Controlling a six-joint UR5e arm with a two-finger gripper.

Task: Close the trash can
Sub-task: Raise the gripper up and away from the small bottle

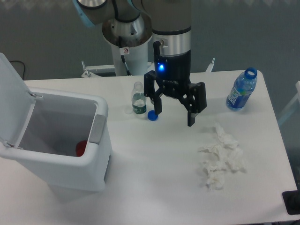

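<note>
The trash can (56, 159) is a large white bin at the left of the table. Its flat lid (11, 101) stands swung up and back on the far left, so the bin is open. A grey latch strip (97, 128) runs along its right rim, and a red item (81, 148) lies inside. My gripper (175, 116) hangs over the table's middle, well to the right of the bin, open with nothing between its fingers.
A small clear bottle (138, 99) stands just left of the gripper, with a blue cap (152, 115) on the table beside it. A blue bottle (241, 90) stands at the far right. Crumpled white tissues (220, 157) lie right of centre.
</note>
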